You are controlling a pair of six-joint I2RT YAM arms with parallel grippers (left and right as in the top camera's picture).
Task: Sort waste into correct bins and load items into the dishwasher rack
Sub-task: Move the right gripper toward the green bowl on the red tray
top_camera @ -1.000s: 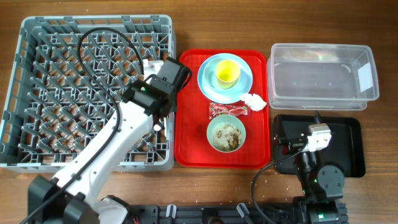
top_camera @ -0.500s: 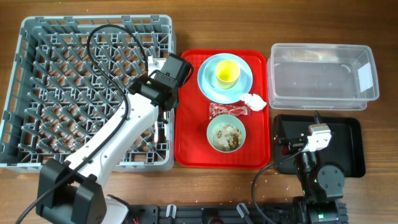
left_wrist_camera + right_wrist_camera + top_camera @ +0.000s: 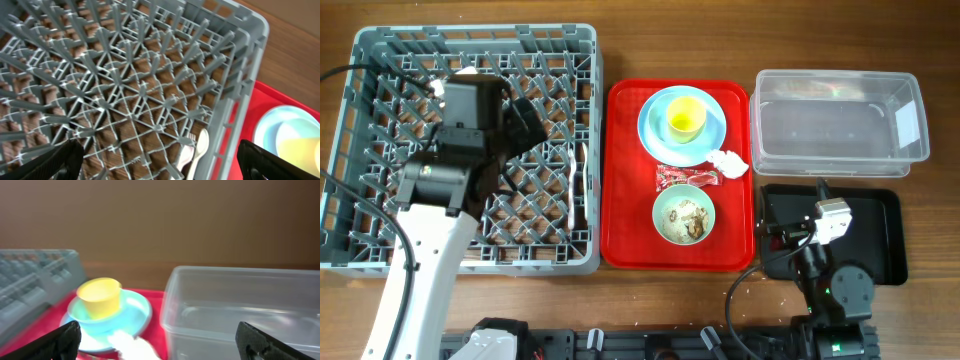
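Observation:
My left gripper (image 3: 532, 124) hovers open over the grey dishwasher rack (image 3: 380, 60) with nothing between its fingers. A white spoon (image 3: 201, 146) and fork (image 3: 187, 151) lie in the rack by its right wall, also seen from above as the cutlery (image 3: 582, 172). On the red tray (image 3: 625, 235) a yellow cup (image 3: 686, 117) stands on the light blue plate (image 3: 658, 135). Below them lie a crumpled napkin (image 3: 728, 162), a red-and-silver wrapper (image 3: 685, 177) and a green bowl (image 3: 684, 215) with food scraps. My right gripper (image 3: 160, 345) is open above the black tray (image 3: 880, 240).
The clear tub (image 3: 840, 120) stands at the back right, behind the black tray, and fills the right half of the right wrist view as the tub (image 3: 240, 310). Bare wooden table (image 3: 620, 40) surrounds everything. A black cable loops over the rack's left side.
The left gripper opened and let go of the white cutlery, which now lies in the rack. The left arm swung left over the rack's middle. The right arm stayed still.

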